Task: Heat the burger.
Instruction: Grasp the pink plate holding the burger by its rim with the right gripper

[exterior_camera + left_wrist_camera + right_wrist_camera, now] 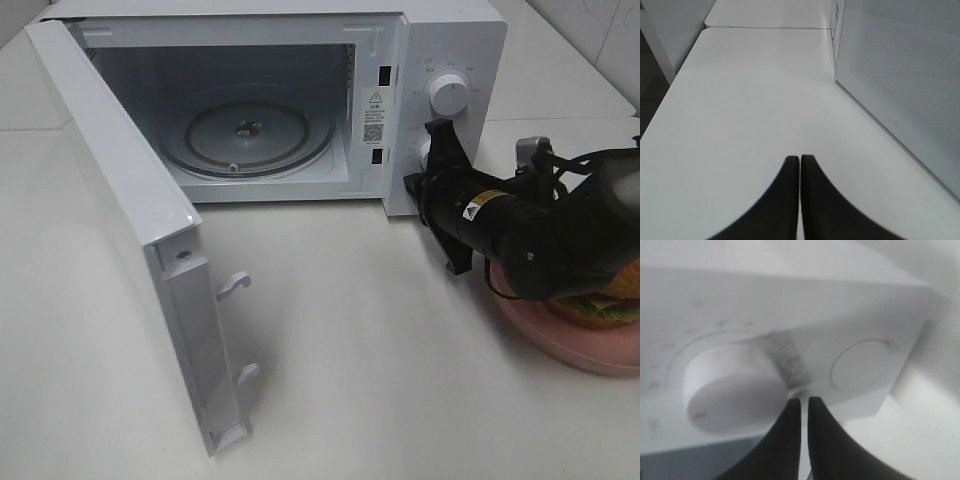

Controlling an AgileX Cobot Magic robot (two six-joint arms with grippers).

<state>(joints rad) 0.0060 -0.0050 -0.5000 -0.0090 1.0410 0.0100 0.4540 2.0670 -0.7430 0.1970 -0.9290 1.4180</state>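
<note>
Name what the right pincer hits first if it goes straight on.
Likely the microwave's control panel, just beside the nearer knob; the right pincer looks almost against it, though depth is unclear.

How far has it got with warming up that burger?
It is early on. Done: the microwave door stands open and the glass turntable is bare. In hand: the right hand, shut, is up against the control knobs, not on the burger. Left: the burger sits on the pink plate beside the microwave. It has to go in, then the door has to be shut and the heat set. The left hand is shut over the table.
</note>
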